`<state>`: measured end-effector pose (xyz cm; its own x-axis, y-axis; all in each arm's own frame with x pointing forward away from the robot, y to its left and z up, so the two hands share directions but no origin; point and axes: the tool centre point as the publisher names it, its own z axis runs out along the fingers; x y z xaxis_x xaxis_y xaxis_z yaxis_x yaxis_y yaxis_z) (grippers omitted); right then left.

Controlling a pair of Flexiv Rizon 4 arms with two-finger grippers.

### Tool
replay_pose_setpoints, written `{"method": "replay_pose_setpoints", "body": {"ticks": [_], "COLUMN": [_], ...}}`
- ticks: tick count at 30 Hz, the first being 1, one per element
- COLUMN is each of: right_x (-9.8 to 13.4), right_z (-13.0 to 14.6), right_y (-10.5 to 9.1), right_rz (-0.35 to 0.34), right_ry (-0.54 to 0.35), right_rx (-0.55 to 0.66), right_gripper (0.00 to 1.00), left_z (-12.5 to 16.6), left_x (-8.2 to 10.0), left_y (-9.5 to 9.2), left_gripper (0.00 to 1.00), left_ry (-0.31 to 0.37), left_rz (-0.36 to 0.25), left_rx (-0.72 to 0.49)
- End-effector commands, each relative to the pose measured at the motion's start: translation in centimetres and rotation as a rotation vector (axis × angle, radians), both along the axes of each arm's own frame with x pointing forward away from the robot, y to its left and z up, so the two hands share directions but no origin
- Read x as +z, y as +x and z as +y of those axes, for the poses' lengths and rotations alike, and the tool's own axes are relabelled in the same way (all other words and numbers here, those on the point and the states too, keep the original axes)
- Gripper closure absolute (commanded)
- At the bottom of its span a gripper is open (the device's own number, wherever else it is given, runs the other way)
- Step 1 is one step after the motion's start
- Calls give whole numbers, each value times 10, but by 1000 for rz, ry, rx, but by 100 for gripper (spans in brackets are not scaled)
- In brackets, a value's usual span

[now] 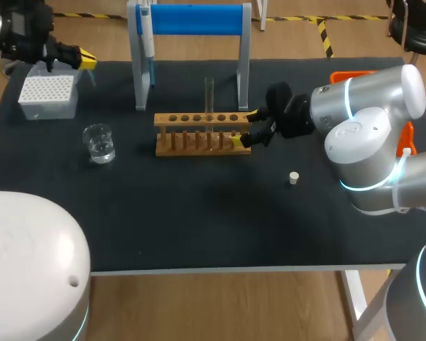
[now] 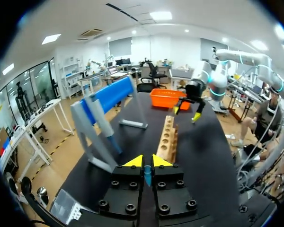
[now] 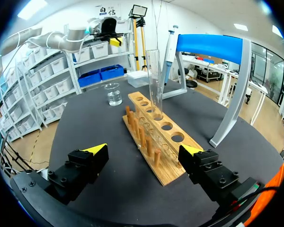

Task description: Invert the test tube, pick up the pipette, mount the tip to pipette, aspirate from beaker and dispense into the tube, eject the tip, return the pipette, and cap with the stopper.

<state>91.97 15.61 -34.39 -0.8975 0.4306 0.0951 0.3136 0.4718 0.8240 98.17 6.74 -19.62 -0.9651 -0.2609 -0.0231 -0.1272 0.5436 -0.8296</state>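
Your one test tube [image 1: 209, 94] stood in the rack [image 1: 199, 119]; right tool [image 1: 246, 128] wide at its end, left tool [image 2: 147, 161] narrow.

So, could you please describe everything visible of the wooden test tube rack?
The wooden rack is light wood: a top bar with six round holes and a row of pegs in front. It stands level on the black table, one clear test tube upright in a hole. The open right gripper is at its right end.

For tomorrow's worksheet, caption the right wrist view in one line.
Open yellow-tipped right gripper at the end of a wooden test-tube rack holding one upright clear glass test tube.
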Motion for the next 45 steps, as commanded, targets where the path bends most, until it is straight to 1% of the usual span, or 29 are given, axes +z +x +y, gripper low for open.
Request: {"method": "replay_pose_setpoints", "body": {"ticks": [1,5,7,8,11,14,15,17,20,25,27,31,35,39,45], "right_x": [0,0,0,0,0,0,0,0,0,0,0,0,0,0,0], "right_z": [0,0,0,0,0,0,0,0,0,0,0,0,0,0,0], "right_y": [0,0,0,0,0,0,0,0,0,0,0,0,0,0,0], "right_rz": [0,0,0,0,0,0,0,0,0,0,0,0,0,0,0], "right_ry": [-1,-1,-1,-1,-1,-1,-1,-1,-1,-1,-1,-1,-1,-1,-1], "right_rx": [0,0,0,0,0,0,0,0,0,0,0,0,0,0,0], "right_gripper": [0,0,0,0,0,0,0,0,0,0,0,0,0,0,0], "left_z": [-39,-73,-83,-91,-109,-120,-124,-130,-140,-157,-163,-167,-172,-175,-181], "left_x": [12,15,17,18,19,22,23,27,31,37,39,45,47,49,51], "left_y": [-38,-60,-66,-71,-80,-84,-86,-89,-91,-94,-95,-94,-95,-96,-91], "left_gripper": [100,100,100,100,100,100,100,100,100,100,100,100,100,100,100], "left_ry": [45,39,33,27,35,44,51,38,55,51,76,70,82,78,78], "left_rz": [4,34,40,52,80,87,103,103,100,90,72,63,61,53,39], "left_rx": [31,16,15,11,-3,-18,-25,-32,-44,-76,-85,-82,-74,-64,-56]}}
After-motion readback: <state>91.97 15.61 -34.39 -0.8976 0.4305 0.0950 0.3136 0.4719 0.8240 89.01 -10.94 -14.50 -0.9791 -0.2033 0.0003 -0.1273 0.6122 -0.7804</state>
